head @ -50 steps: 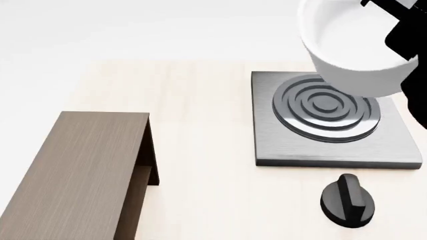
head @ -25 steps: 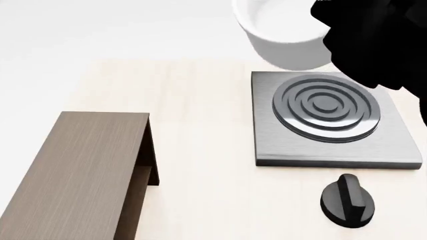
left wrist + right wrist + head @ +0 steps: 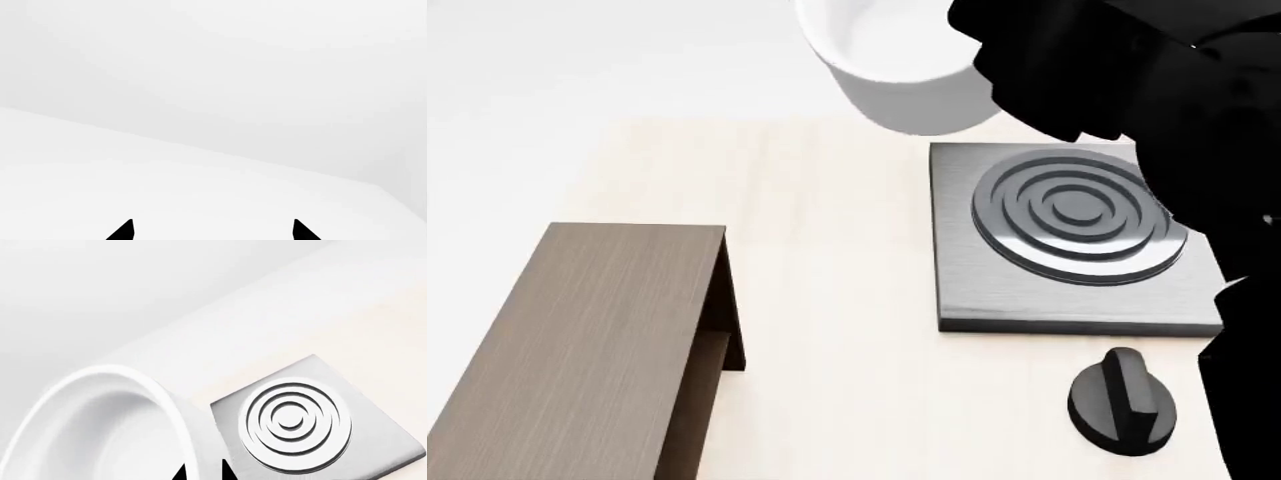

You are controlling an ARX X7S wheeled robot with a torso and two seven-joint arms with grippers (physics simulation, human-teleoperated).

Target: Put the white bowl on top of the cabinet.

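The white bowl (image 3: 894, 85) hangs high in the air beyond the far left corner of the stove plate, upright and glossy. My right gripper (image 3: 203, 473) is shut on the white bowl (image 3: 100, 430), one fingertip on each side of its wall at the rim. In the head view my black right arm (image 3: 1121, 80) hides the gripper itself. The cabinet (image 3: 574, 340), a long dark brown wood-grain box with a flat bare top, lies at the lower left, well away from the bowl. My left gripper (image 3: 212, 231) is open, facing only white background.
A grey square stove plate (image 3: 961, 290) with raised rings sits on the pale wooden table (image 3: 827, 300) at the right; it also shows to the right of the bowl in the right wrist view. A black knob (image 3: 1121, 400) stands in front of it.
My right arm has carried the bowl leftward in the head view, from above the stove plate to beyond its far left corner. The arm now covers more of the right side.
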